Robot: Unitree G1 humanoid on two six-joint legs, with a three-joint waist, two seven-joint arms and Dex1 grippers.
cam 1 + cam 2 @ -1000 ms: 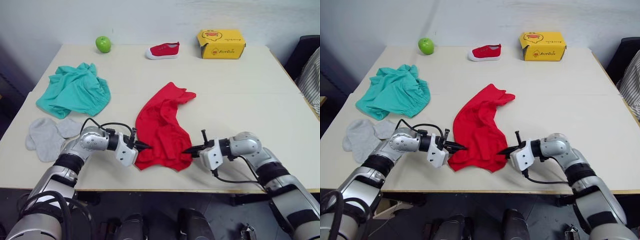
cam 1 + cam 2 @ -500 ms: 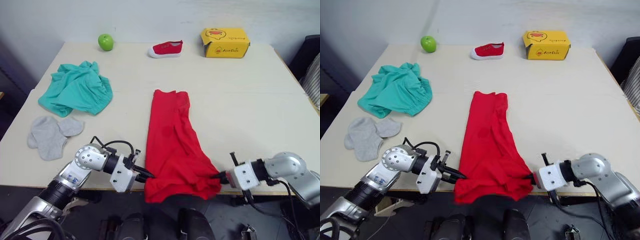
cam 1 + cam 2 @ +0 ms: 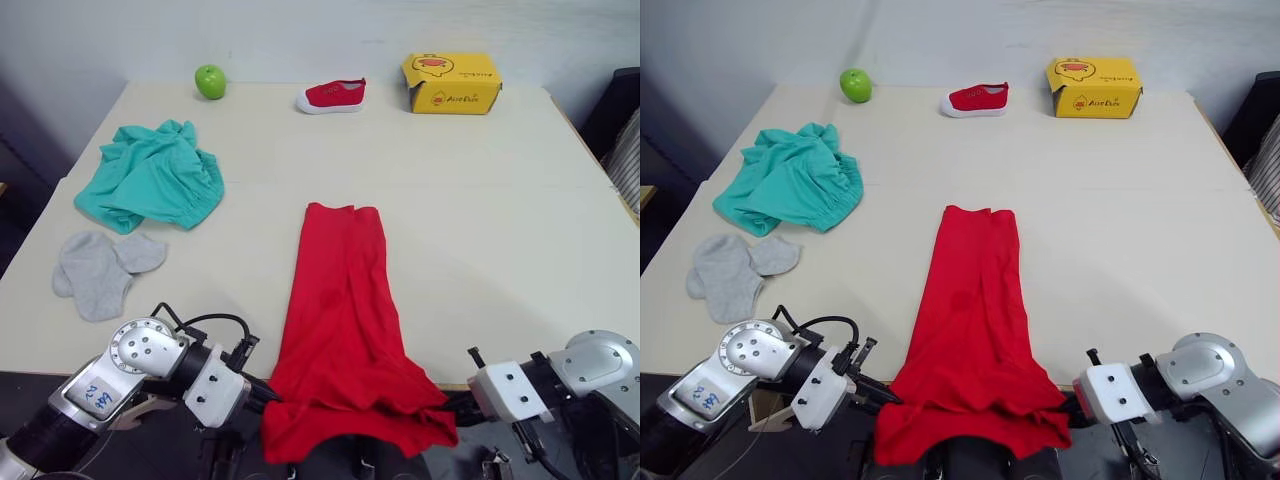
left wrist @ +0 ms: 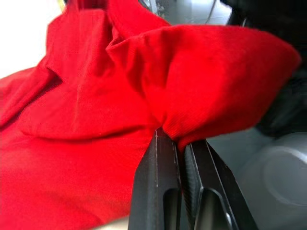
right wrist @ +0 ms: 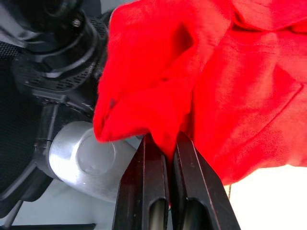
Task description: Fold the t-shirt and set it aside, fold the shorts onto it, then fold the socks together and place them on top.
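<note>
Both claws, left claw (image 4: 181, 143) and right claw (image 5: 165, 146), are clamped on the t-shirt (image 3: 340, 320) hem overhanging the worktop (image 3: 500, 200) edge; keep even tension so it flattens before folding.

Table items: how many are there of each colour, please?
Red: 2, the t-shirt and the shoe
Teal: 1, the shorts
Grey: 2, the socks
Green: 1, the apple
Yellow: 1, the box
Total: 7
</note>
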